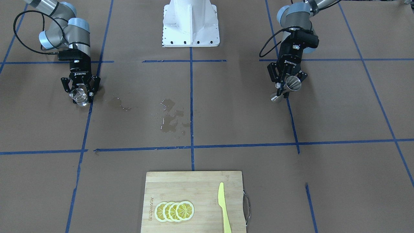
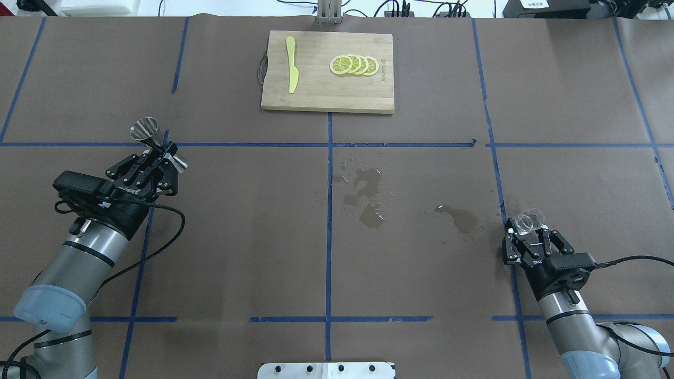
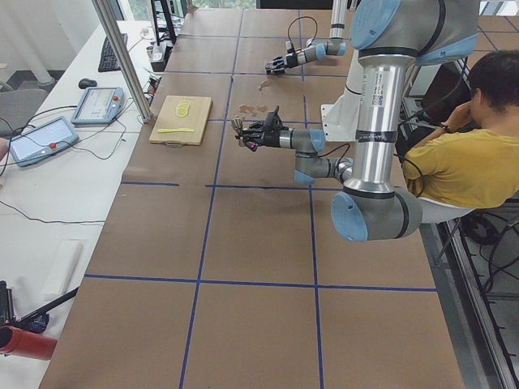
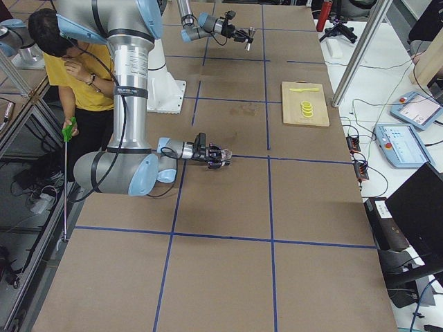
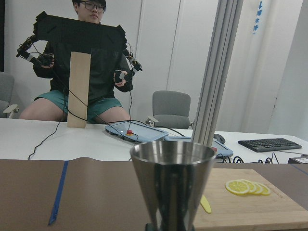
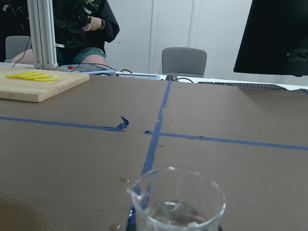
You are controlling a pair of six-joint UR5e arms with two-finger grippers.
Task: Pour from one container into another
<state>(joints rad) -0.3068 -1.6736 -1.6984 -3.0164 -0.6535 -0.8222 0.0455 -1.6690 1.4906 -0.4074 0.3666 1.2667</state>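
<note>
My right gripper is shut on the small clear glass tumbler, low over the table at its right side. The tumbler fills the bottom of the right wrist view, mouth up. Whether it holds liquid, I cannot tell. At the far left, my left gripper is shut on the waist of the steel hourglass jigger. In the left wrist view the jigger has its wide cup up. The front view shows the tumbler at left and the jigger at right, far apart.
Wet patches stain the brown paper between the arms. At the far edge is a wooden cutting board with lemon slices and a yellow knife. The robot base stands mid-table. A person sits behind it.
</note>
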